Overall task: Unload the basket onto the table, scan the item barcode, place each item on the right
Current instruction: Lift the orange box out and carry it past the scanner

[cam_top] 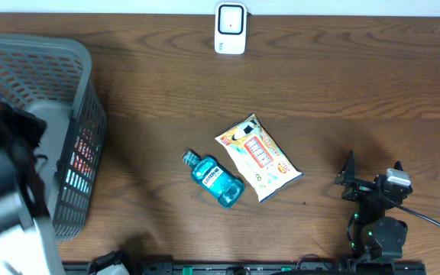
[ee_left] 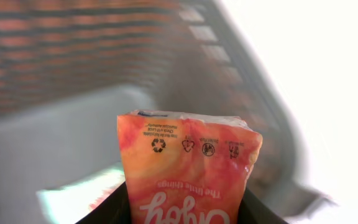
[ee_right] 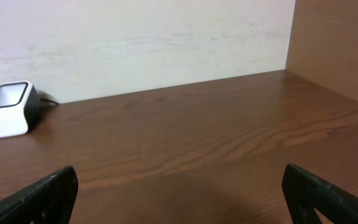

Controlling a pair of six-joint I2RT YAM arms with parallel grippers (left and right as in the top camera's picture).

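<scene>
Over the grey plastic mesh basket [cam_top: 82, 153], the left gripper [ee_left: 185, 214] clamps an orange-pink foil packet [ee_left: 188, 162], well apart from the white box scanner [cam_top: 230, 28]. A blue mouthwash bottle [cam_top: 216, 181] and a printed pouch [cam_top: 258, 156] lie mid-table. The right gripper [ee_right: 179, 186] has its fingers apart.

The left arm [cam_top: 6, 198] hangs over the tabletop's left edge, blurred in the overhead view. The left claw [ee_left: 188, 214] is clamped on an orange packet [ee_left: 188, 162], with dark fingers [ee_left: 114, 208] pressing on both sides. The right arm [cam_top: 376, 229] sits folded near the tabletop's right corner on the robot's side. The right claw [ee_right: 182, 199] is spread wide and holds nothing.
</scene>
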